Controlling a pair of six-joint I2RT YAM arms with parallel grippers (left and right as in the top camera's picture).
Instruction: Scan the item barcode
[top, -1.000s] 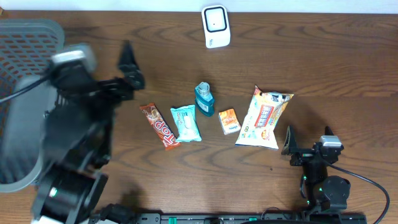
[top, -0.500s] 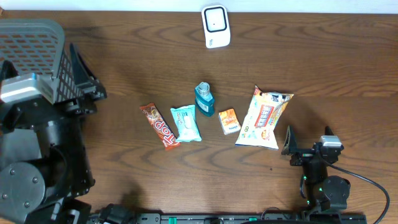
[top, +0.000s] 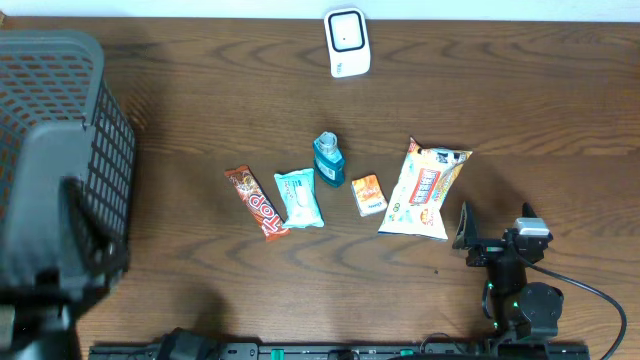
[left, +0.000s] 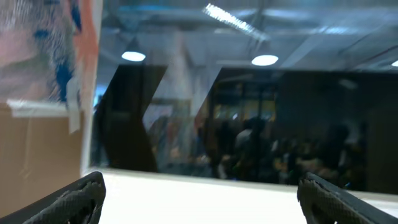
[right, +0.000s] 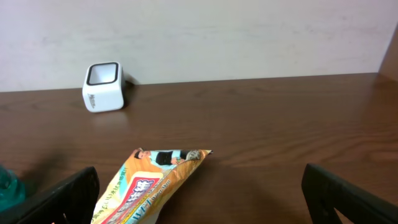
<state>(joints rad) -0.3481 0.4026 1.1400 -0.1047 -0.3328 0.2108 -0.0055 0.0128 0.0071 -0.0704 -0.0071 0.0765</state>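
5 items lie in a loose row across the middle of the table (top: 520, 110). From the 9 o'clock end they are a chocolate bar (top: 258, 202), a teal packet (top: 299, 198), a blue bottle (top: 329, 160) set a little toward 12 o'clock of the row, a small orange box (top: 369, 194) and, at the 3 o'clock end, a snack bag (top: 427, 188). The bar and the packet lie just beside each other, and the others sit apart. No gripper touches any of them. The white barcode scanner (top: 347, 42) stands at the 12 o'clock edge, well apart from the row.

The right gripper (right: 202, 190) sits low at 5 o'clock of the table, near the snack bag's 5 o'clock corner. Its 2 fingers are spread wide with nothing between them. Its camera looks toward 12 o'clock, over the bag's tip to the scanner in front of a pale wall (right: 249, 31).

The left gripper (left: 200, 198) is also spread wide and empty, its fingertips showing at the 2 lower corners of its own view. That view points off the table at a dark glass pane (left: 249, 124) and ceiling lights (left: 264, 60). From overhead the left arm (top: 45, 220) is only a blurred grey bulk at 8 o'clock, overlapping the grey mesh basket (top: 60, 60) at 9 to 10 o'clock
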